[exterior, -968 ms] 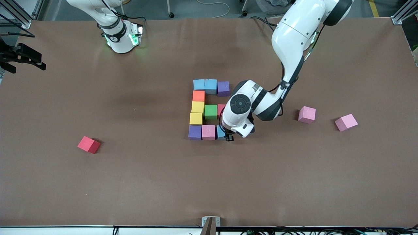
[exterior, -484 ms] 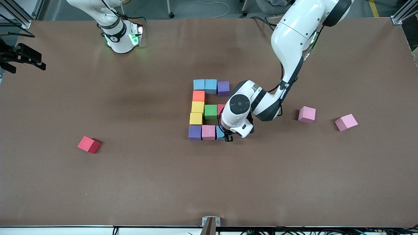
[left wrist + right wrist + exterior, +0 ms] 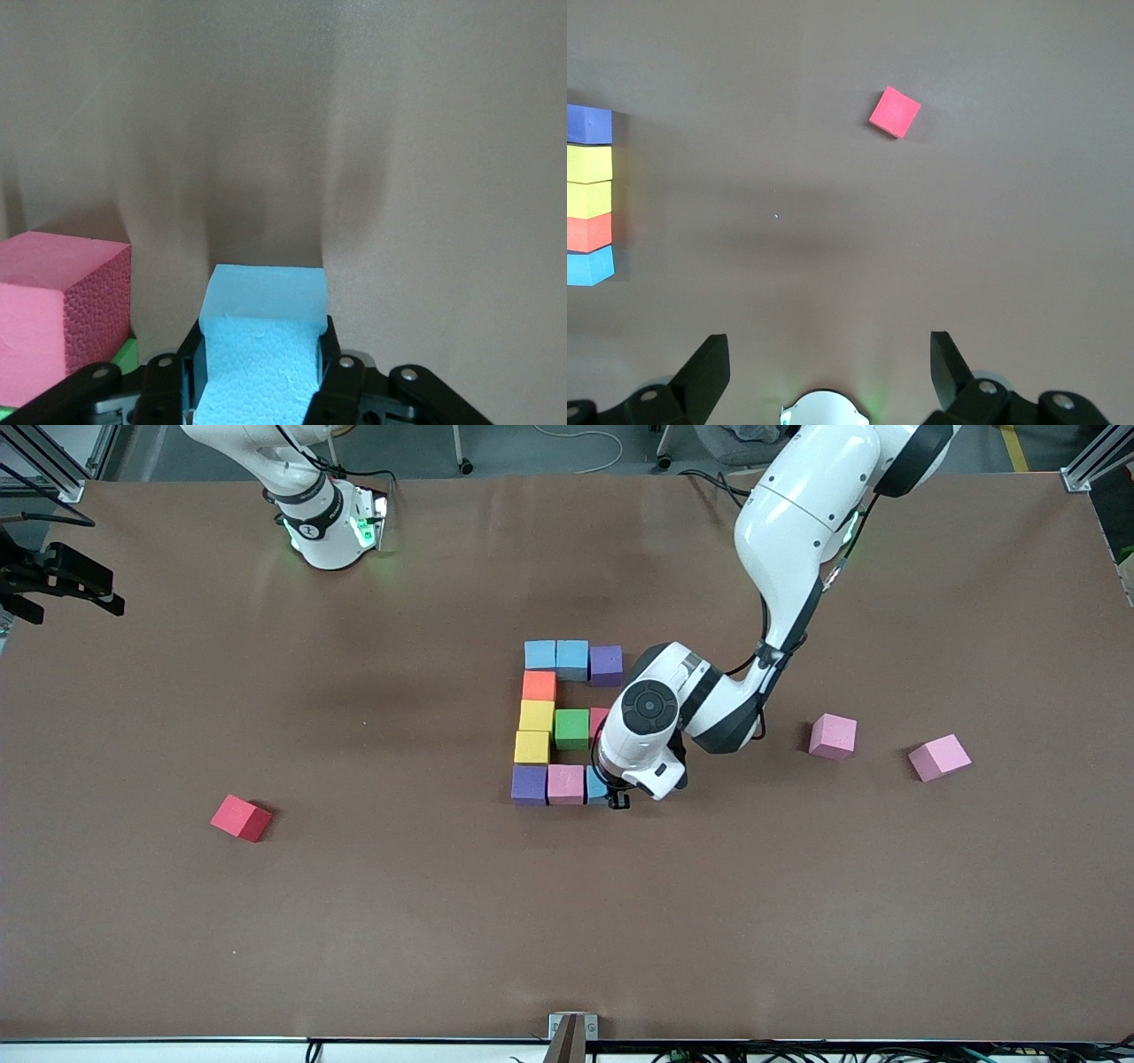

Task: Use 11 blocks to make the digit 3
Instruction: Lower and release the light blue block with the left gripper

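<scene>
The blocks form a blocky figure at the table's middle: two blue (image 3: 555, 656) and a purple (image 3: 606, 665) in the farthest bar, then an orange (image 3: 539, 685) and two yellow (image 3: 534, 731) in a column. A green block (image 3: 571, 728) sits beside the column, with a pink one half hidden under the left wrist. The nearest bar has a purple block (image 3: 529, 784) and a pink block (image 3: 565, 784). My left gripper (image 3: 263, 341) is shut on a light blue block (image 3: 263, 363), (image 3: 596, 783) at this bar's end. My right gripper (image 3: 828, 354) waits open by its base.
Loose blocks lie apart: a red one (image 3: 241, 817), (image 3: 895, 112) toward the right arm's end and two pink ones (image 3: 833, 736), (image 3: 939, 757) toward the left arm's end. My black right gripper juts in at the table's edge by the right arm's end.
The left hand has edged slightly toward the pink block of the nearest bar with the blue block in its grip. The right arm has not moved.
</scene>
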Robot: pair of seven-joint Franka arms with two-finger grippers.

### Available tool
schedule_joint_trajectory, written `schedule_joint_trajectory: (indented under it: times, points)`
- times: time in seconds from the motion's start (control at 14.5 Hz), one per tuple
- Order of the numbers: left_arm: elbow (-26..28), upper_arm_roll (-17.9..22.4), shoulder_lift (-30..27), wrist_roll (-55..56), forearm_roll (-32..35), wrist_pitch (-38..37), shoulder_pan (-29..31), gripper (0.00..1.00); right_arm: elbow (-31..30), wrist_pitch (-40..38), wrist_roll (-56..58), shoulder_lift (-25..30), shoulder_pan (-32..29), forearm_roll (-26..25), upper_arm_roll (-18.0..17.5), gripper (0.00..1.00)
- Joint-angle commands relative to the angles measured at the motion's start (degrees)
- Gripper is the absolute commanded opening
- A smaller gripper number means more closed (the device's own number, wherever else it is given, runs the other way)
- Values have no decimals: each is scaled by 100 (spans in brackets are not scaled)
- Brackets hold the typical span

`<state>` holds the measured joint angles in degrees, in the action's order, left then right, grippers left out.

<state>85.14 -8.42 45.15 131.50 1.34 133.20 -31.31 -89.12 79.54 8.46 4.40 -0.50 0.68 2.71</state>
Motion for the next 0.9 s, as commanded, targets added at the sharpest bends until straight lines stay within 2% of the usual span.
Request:
schedule_joint_trajectory:
  times: [0.0,0.48,0.62,0.69,0.76,0.83]
  points:
    - [-155,60,117,-63,68,65,-77,38,-141,0,7,131,-46,-7,-25,100]
    - [-155,60,134,-63,68,162,-94,39,-141,0,7,131,-46,-7,-25,100]
    - [-155,60,135,-63,68,162,-94,44,-141,0,7,131,-46,-7,-25,100]
    - [-155,60,135,-63,68,162,-94,54,-141,0,7,131,-46,-15,-25,100]
    - [-155,51,126,-72,68,162,-86,67,-141,0,7,131,-46,-7,-25,100]
    - [-155,60,117,-98,68,162,-94,96,-141,0,7,131,-46,-15,-25,100]
